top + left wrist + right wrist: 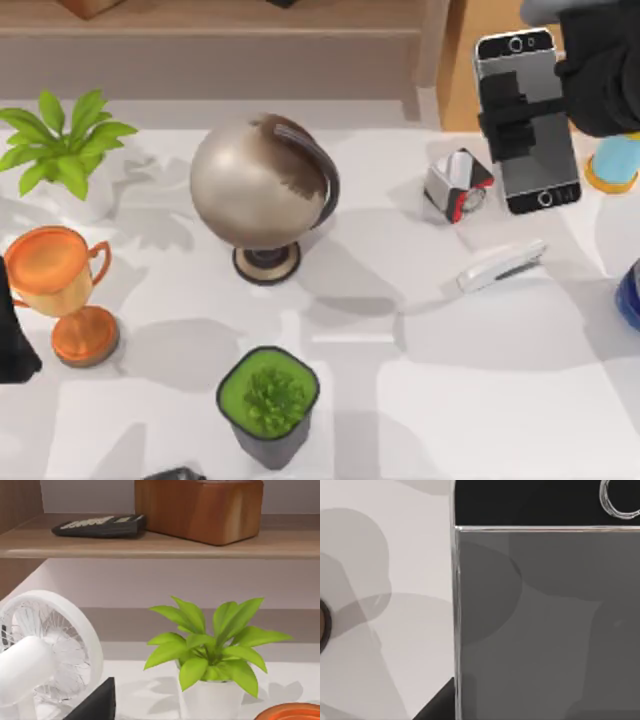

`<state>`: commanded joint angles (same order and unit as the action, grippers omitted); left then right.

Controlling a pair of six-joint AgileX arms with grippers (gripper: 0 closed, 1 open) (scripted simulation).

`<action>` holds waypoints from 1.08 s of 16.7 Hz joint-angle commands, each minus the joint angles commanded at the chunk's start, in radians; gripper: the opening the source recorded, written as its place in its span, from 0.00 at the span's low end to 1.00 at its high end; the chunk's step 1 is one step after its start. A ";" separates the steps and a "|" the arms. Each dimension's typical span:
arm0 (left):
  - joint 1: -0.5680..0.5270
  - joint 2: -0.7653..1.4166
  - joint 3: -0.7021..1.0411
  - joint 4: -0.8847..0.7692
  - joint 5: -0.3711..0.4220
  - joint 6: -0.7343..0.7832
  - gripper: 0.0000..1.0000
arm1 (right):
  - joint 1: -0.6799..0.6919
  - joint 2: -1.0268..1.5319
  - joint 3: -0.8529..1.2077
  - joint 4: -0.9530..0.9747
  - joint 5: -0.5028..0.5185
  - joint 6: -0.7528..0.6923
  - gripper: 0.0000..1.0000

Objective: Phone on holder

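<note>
White table surface (480, 400) carries many things, with a wooden shelf (210, 40) along the far side. At the far left stands a leafy plant (62, 145), near it an orange trophy (62, 285); my left arm is parked at the left edge, and whether its fingers are apart or together I cannot tell. In the middle are a globe (262, 185) and a green potted plant (268, 400). Further right sit a small grey-and-red camera-like thing and a white bar (500, 265). At the far right the right gripper (520, 125) is clamped across the phone (530, 165), lifted above the table. Its long axis runs far to near, screen up, round button at the near end. I see no holder here, so I judge a move out of this view is needed.
</note>
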<state>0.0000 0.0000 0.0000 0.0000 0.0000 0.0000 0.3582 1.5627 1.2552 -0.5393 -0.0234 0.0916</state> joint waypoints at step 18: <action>0.000 0.000 0.000 0.000 0.000 0.000 1.00 | -0.786 -0.264 -0.418 0.587 -0.088 -0.163 0.00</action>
<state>0.0000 0.0000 0.0000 0.0000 0.0000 0.0000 -0.4276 1.2986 0.8376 0.0482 -0.1119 -0.0717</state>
